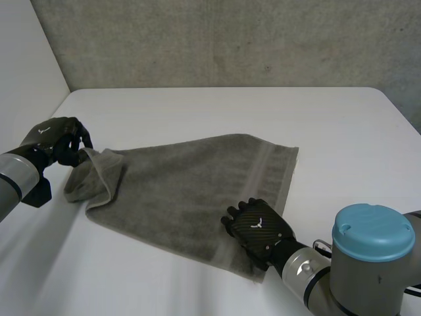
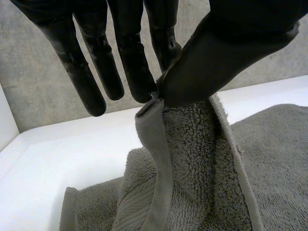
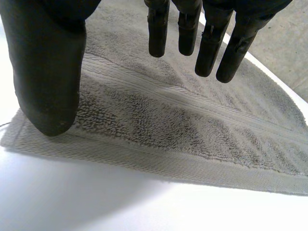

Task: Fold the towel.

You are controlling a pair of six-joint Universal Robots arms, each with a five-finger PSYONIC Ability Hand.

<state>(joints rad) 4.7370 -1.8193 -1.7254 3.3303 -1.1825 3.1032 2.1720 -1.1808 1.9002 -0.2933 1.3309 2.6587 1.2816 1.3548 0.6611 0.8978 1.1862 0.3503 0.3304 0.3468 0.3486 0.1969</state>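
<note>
Task item: a grey terry towel [image 1: 191, 187] lay spread over the white table [image 1: 329, 118], its left corner raised off the surface.
Left: the left hand [image 1: 58, 140] pinched that raised corner between thumb and fingers.
Right: the right hand [image 1: 260, 232] rested over the towel's near corner, fingers straight and slightly spread.

One towel [image 1: 191, 184], one table [image 1: 197, 108], two hands [image 1: 58, 139] [image 1: 260, 229]

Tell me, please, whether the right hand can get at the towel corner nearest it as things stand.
Probably yes: the right hand is over that end of the towel, fingers straight, its thumb beside the corner, nothing between.
</note>
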